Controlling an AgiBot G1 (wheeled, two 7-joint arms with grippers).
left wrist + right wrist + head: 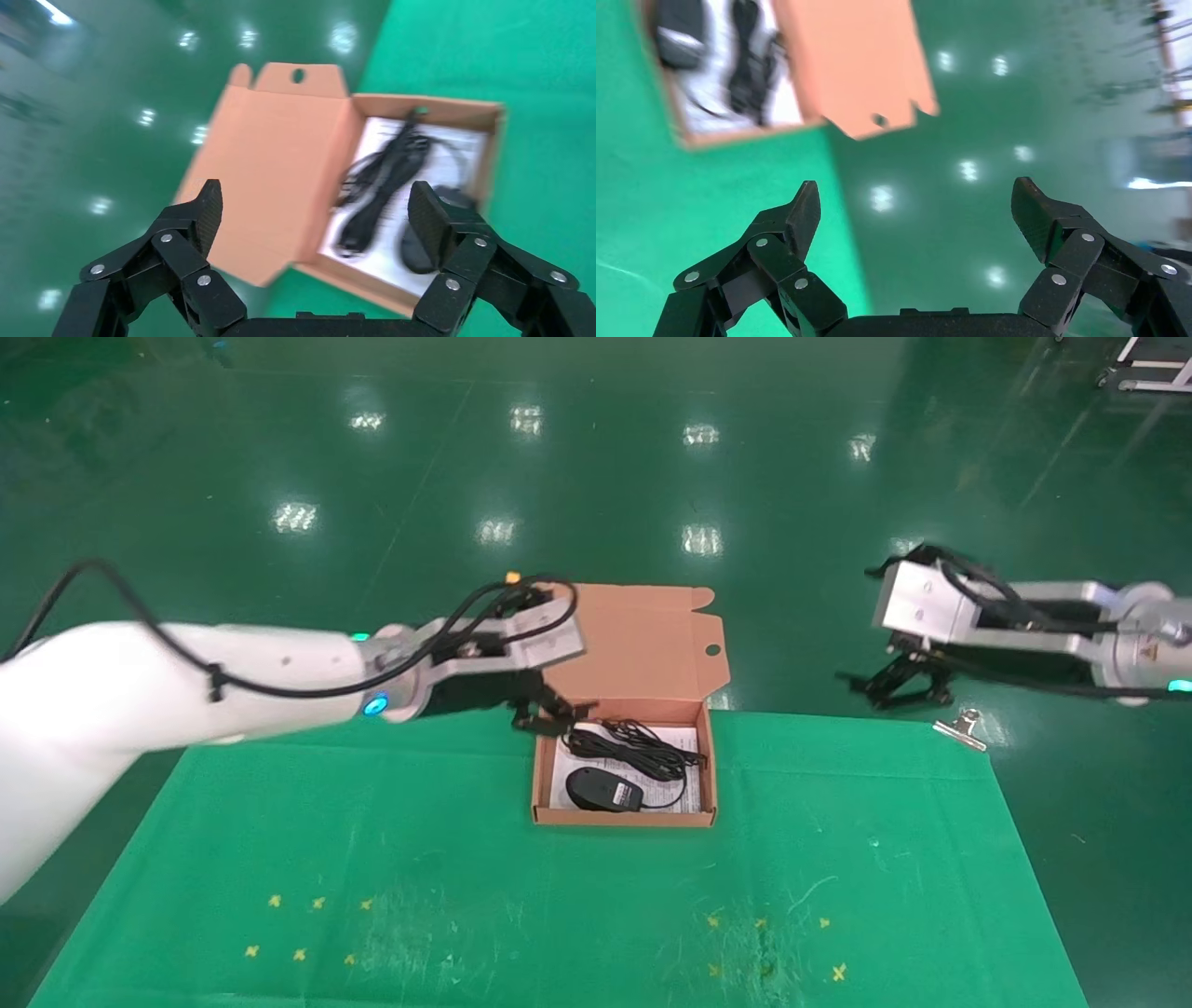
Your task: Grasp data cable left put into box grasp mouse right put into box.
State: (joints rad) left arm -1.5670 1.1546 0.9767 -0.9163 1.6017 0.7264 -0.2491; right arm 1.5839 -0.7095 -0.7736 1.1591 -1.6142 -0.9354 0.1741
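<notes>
Head view: the box [624, 808] sits open at the far middle of a green cloth [466, 859], its flap lid [643, 640] folded back past the cloth's far edge, over the floor. Inside, the data cable [633, 747] lies bundled across the far half, on a white printed leaflet [684, 740] whose writing is too small to read. The mouse [603, 791] rests in the near half, just beside the cable, with a pale label on it that cannot be read.

The cloth is scuffed near its front and carries small yellow cross marks [307, 929] on both sides. A metal binder clip [962, 728] grips its far right edge. Around the cloth spreads a glossy dark green floor [279, 458] with ceiling-light reflections.

The left gripper [549, 712] hangs high above the box's far left corner, fingers spread wide and holding nothing. The right gripper [899, 686] is well apart beyond the cloth's far right edge, its fingers likewise spread wide and empty. Bare cloth surrounds the box.
</notes>
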